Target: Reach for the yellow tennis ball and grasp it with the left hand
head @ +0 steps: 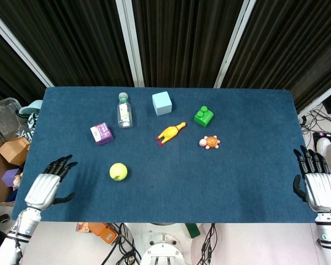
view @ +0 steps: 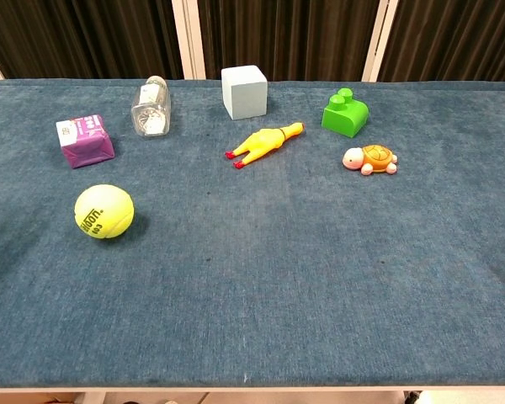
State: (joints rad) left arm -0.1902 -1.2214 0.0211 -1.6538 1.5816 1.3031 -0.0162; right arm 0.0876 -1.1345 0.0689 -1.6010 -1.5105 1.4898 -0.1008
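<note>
two robot hands are above the near corners of a blue table (head: 248,182): the left hand (head: 47,185) empty, fingers spread apart, the right hand (head: 316,182) likewise empty with fingers extended. just right of the left hand and slightly farther lies the yellow tennis ball (head: 118,171), untouched. beyond it sit a purple carton (head: 101,133), a clear bottle (head: 124,111) and a rubber chicken (head: 170,133).

Neither robot hand shows in the chest view; ball (view: 104,212) print too small to read
</note>
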